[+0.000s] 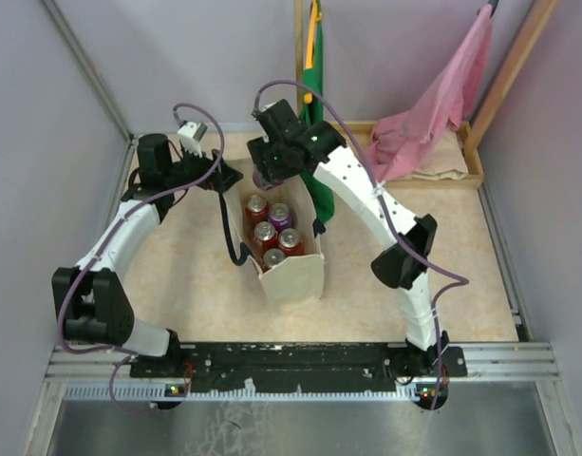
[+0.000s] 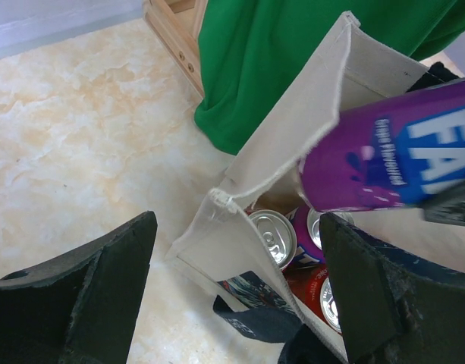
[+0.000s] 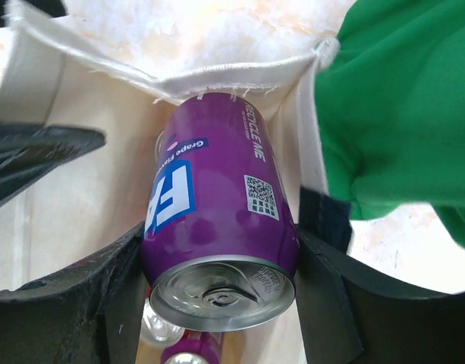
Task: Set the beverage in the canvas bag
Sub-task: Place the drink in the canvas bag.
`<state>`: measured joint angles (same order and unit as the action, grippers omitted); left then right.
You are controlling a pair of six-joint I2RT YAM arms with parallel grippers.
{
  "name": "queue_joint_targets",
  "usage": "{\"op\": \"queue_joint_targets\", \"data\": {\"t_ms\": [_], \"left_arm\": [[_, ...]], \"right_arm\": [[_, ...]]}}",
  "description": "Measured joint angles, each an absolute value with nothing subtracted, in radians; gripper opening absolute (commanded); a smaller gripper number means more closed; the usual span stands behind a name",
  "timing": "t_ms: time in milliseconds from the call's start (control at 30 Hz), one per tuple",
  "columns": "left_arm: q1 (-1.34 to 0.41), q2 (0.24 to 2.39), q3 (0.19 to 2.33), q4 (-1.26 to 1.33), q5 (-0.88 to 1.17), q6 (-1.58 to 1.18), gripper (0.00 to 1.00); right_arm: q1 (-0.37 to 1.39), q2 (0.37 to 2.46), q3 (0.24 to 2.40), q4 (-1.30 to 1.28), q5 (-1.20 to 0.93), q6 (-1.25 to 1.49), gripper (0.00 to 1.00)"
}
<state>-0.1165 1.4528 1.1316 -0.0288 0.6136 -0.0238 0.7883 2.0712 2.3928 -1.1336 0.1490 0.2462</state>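
Marbled tabletop [image 1: 186,275] bears the canvas bag [image 1: 295,280]. The purple can [image 3: 217,205], clamped between the right gripper's [image 3: 221,303] fingers, is angled for entry at its mouth; the rim sits between the left gripper's [image 2: 236,231] parted fingers.

One canvas bag [image 1: 295,282] holds five cans [image 1: 264,233], and a sixth, a purple grape can [image 3: 217,174], sits in the right end effector [image 3: 221,239]. There is one green cloth and one pink cloth. There are two arms [image 1: 357,190].

Canvas bag [image 1: 295,280], five cans [image 1: 264,231] inside; right gripper [image 1: 269,169], purple can [image 1: 260,180] at far rim; left gripper [image 1: 226,176] alongside.
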Motion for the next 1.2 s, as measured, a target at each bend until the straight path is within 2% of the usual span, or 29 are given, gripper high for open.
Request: {"op": "queue_joint_targets", "data": {"t_ms": [200,533,1200], "left_arm": [[-0.118,1.453,1.139,-0.034,0.612,-0.023,0.94],[-0.118,1.453,1.139,-0.035,0.612,-0.023,0.94],[-0.118,1.453,1.138,-0.035,0.611,-0.022,0.94]], "right_arm": [[0.767,2.169,2.428,-1.130,0.157,0.227,0.00],[0.765,2.176,2.355,-1.107,0.201,0.205,0.00],[0.765,2.268,2.356,-1.108,0.236,0.175,0.00]]}}
